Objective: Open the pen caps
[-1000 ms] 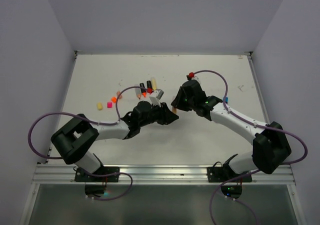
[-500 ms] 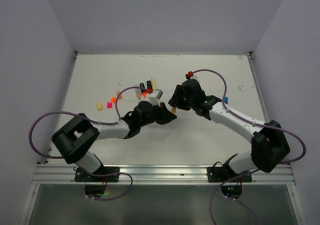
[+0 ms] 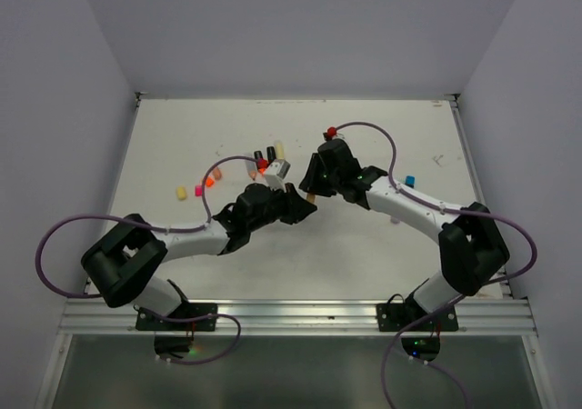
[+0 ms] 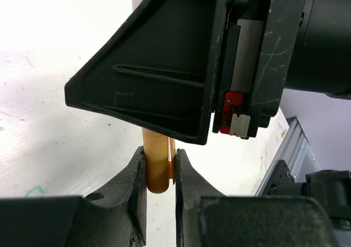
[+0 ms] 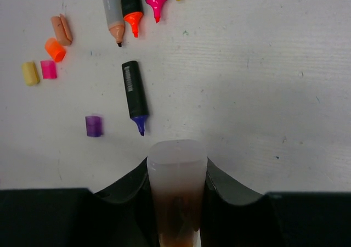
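White tabletop [image 3: 364, 245], grey walls [image 3: 273, 27]. Mid-tabletop both tools meet on one pen [image 5: 176, 156]. Right tool [image 5: 176, 175] clamped on its pale barrel. Left tool [image 4: 159, 162] pinched shut on the amber end [image 4: 155, 175], probably the cap, so opposing pulls can separate them. Toward the left edge, loose caps [image 5: 48, 69] lie scattered; uncapped pens [image 5: 130, 0] beyond.

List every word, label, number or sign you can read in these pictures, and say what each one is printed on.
No text can be read in any view.
black highlighter with the purple tip: pale print runs along its barrel, too small and blurred to read.
table: only faint pen marks, no letters or numbers.
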Controlling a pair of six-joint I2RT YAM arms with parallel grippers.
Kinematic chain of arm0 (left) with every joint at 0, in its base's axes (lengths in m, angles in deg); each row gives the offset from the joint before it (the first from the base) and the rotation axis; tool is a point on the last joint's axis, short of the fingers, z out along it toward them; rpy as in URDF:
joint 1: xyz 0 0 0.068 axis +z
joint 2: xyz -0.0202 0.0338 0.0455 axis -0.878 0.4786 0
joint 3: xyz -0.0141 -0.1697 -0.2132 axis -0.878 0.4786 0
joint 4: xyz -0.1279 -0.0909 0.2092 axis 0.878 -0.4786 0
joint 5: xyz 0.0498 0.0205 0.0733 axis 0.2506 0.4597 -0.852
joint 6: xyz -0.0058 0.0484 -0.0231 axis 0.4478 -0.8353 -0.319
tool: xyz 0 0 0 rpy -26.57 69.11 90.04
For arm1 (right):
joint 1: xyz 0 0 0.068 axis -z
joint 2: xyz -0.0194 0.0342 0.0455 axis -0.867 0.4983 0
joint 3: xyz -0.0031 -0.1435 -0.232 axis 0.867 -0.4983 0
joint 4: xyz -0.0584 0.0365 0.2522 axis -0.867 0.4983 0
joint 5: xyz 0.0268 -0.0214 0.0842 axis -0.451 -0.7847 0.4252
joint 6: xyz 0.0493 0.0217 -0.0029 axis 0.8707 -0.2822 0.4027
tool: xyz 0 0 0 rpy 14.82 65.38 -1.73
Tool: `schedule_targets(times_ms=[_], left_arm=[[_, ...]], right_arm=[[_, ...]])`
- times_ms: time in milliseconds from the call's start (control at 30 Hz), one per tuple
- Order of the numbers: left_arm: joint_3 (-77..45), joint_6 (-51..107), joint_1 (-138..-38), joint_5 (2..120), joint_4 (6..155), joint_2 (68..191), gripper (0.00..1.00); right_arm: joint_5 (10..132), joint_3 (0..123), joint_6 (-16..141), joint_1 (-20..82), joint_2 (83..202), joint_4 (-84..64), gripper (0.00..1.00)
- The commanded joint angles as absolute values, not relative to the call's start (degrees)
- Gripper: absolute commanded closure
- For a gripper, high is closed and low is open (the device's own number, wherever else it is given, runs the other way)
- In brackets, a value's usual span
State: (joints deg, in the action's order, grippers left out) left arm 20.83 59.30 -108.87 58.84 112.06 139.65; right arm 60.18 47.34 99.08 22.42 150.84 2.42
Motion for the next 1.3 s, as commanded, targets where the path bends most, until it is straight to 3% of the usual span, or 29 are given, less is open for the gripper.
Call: schedule_targets(times_ms=[0, 467, 600, 833, 1067, 1267], left_arm=[[22.97, 57.25, -109.57, 59.68, 113.02, 135.59, 1.00], [29.30, 56.02, -109.31, 54.75, 107.57, 125.57, 1.00], [29.84, 56.37, -108.25, 52.65, 104.59, 123.02, 1.00], [22.10, 58.04, -102.46, 27.36, 73.17, 117.48, 1.00], [23.59, 63.92, -93.14, 22.24, 62.40, 115.63, 1.00], [26.58, 70.25, -91.90, 20.82, 62.12, 122.73, 1.00]], right_arm=[[54.88, 54.81, 96.51, 23.37, 152.81, 0.16, 1.00], [58.39, 81.61, 92.73, 35.42, 164.94, 5.69, 1.00], [60.15, 80.84, 92.38, 35.33, 165.82, 5.35, 1.00], [63.41, 71.71, 87.99, 31.56, 166.17, 2.97, 1.00], [64.90, 69.50, 85.70, 23.30, 172.75, 1.56, 1.00], [66.04, 71.17, 85.61, 20.30, 178.38, 0.60, 1.00]])
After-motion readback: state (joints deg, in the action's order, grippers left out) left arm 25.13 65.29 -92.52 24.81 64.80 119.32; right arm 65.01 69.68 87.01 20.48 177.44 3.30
